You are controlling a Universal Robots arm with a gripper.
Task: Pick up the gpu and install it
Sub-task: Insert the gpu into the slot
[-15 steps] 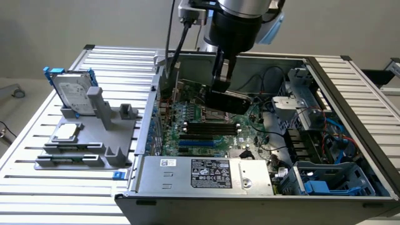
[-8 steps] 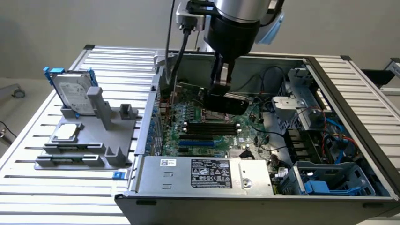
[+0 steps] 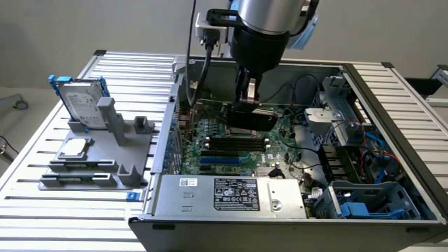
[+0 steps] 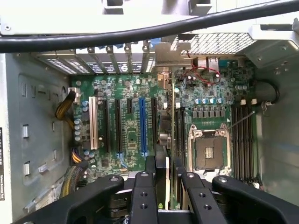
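Glossy black gpu, ribbed metal table

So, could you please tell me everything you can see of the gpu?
The gpu is a thin, flat card with a glossy black face and a silver bracket at one end. The claw grips it from above, so it stands on edge inside the open case, over the motherboard near the CPU socket. It does not sit in a slot.
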